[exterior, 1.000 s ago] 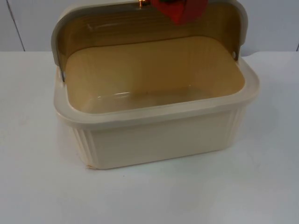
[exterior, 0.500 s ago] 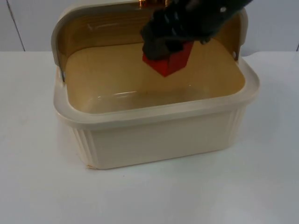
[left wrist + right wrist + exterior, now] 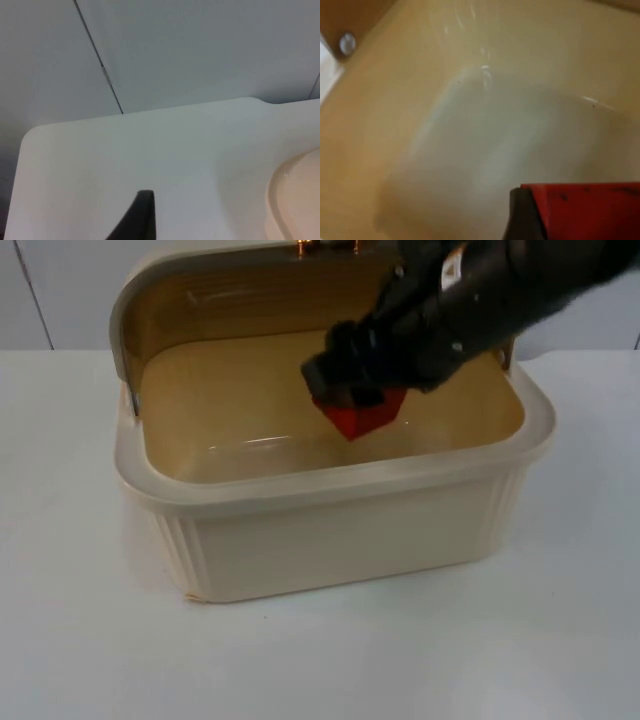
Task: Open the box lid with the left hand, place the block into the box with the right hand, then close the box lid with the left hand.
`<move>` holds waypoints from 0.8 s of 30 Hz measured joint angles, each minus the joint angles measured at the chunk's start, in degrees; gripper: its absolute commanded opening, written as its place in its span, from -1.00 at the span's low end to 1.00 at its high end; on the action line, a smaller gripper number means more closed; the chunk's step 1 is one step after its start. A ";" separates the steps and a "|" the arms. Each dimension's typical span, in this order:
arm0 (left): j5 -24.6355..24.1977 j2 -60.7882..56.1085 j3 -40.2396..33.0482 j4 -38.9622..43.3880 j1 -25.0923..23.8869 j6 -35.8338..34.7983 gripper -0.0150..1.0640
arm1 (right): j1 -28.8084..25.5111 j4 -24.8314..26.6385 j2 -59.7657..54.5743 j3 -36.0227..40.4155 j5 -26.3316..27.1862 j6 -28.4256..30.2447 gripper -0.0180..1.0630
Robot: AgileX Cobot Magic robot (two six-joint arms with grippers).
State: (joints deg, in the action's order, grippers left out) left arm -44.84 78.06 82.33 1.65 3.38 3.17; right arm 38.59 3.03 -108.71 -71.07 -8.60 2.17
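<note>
Red block [image 3: 362, 418], a small plain cube tilted corner-down, hangs pinched in the right gripper [image 3: 345, 390] inside the open cream box [image 3: 330, 530], beneath its raised lid [image 3: 200, 280]; left gripper [image 3: 137, 220] waits beside the box, fingers spread open.

My station reads as a robotics lab test bench, not a home or kitchen. I work over a plain white table top [image 3: 80, 640] with a rounded corner, bare of any household fittings. It ends at a grey partition wall [image 3: 200, 50] made of flat panels, with a dark vertical seam [image 3: 100, 65] between two of them. The one prop set out is a cream plastic box [image 3: 340, 530], standing alone on the surface like a trial object.
</note>
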 measured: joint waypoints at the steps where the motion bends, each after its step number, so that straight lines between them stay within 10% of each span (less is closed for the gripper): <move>1: 0.00 0.00 0.00 0.00 0.00 0.00 0.97 | 0.00 0.00 0.00 1.80 2.08 0.00 -0.97; 15: -0.73 0.00 0.00 0.00 0.00 0.12 0.97 | 0.00 0.10 -0.13 5.85 12.72 0.38 -0.85; 21: -1.29 0.00 0.00 0.00 0.00 0.12 0.97 | 0.00 0.21 -0.13 5.85 13.06 0.51 0.01; 24: -1.29 0.00 0.00 0.00 0.00 0.12 0.97 | 0.00 0.87 -0.13 5.85 14.04 0.51 1.00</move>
State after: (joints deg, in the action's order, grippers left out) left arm -46.13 78.06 82.33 1.65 3.38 3.29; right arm 38.59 3.90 -108.85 -65.23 5.44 2.68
